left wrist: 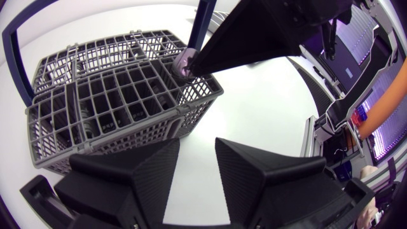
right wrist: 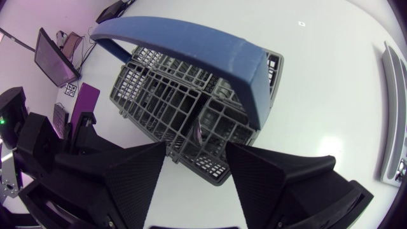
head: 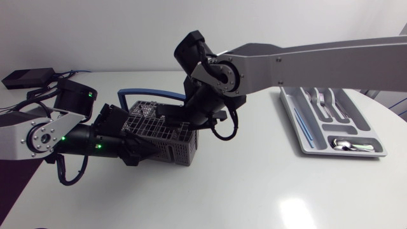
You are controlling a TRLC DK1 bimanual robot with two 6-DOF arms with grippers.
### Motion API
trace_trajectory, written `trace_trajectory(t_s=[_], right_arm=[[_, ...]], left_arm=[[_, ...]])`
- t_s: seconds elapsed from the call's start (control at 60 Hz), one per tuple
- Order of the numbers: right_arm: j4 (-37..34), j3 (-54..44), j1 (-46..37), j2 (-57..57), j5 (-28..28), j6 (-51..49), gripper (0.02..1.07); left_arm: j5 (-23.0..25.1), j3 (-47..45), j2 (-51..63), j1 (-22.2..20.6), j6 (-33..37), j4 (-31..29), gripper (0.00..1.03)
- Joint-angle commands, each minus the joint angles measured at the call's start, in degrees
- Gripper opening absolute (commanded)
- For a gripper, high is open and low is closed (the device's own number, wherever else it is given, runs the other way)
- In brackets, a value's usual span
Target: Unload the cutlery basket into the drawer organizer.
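Shows the right gripper (right wrist: 197,149) released, fingers spread wide over the cutlery basket (head: 166,137) at mid-table, a thin cutlery piece (right wrist: 197,131) upright between them; contact impossible to tell. Shows the left gripper (left wrist: 197,143) likewise unclenched, holding nothing, just beside the basket's near left side. Places the drawer organizer (head: 343,154) well apart at far right.

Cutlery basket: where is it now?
Head view: the cutlery basket sits left of centre, the left hand beside it, the right hand above it, and the drawer organizer far right.

Head cam high, looking down on the whole table (head: 254,191); both wrist cams close on the cutlery basket (left wrist: 114,108), from opposite sides.
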Motion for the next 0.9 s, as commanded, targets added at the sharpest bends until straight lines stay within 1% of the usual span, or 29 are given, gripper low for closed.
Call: trace_trajectory(t_s=[0.0, 0.033, 0.083, 0.317, 0.433, 0.5, 0.667, 0.733, 0.883], right_arm=[[0.52, 1.22, 0.53, 1.22, 0.54, 1.74, 0.64], [0.78, 1.22, 0.53, 1.31, 0.63, 1.65, 0.60], [0.96, 1.31, 0.44, 1.58, 0.89, 1.56, 0.57], [1.75, 1.66, 0.44, 2.98, 1.42, 1.39, 0.57], [2.81, 1.49, 0.88, 3.07, 3.09, 1.12, 0.57], [3.25, 1.40, 1.14, 2.98, 3.71, 0.95, 0.52], [4.56, 1.22, 1.76, 3.42, 4.76, 0.68, 0.52], [4.74, 1.22, 1.94, 3.42, 5.11, 0.51, 0.48], [5.27, 1.22, 2.37, 3.68, 5.90, 0.51, 0.48]], left_arm=[[1.13, 1.47, 0.89, 0.40, 1.38, -0.37, 0.42], [1.13, 1.47, 0.89, 0.40, 1.38, -0.28, 0.42], [1.21, 1.56, 0.97, 0.40, 1.38, -0.28, 0.42], [1.65, 2.08, 1.06, 0.58, 1.55, -0.37, 0.42], [1.74, 2.08, 1.06, 0.93, 1.82, -0.46, 0.42], [1.92, 2.17, 1.06, 1.37, 2.35, -0.46, 0.42], [2.80, 2.17, 1.15, 2.77, 3.22, -0.46, 0.42], [3.32, 2.26, 1.24, 3.30, 3.40, -0.46, 0.42], [3.41, 2.26, 1.33, 3.83, 3.75, -0.64, 0.42]])
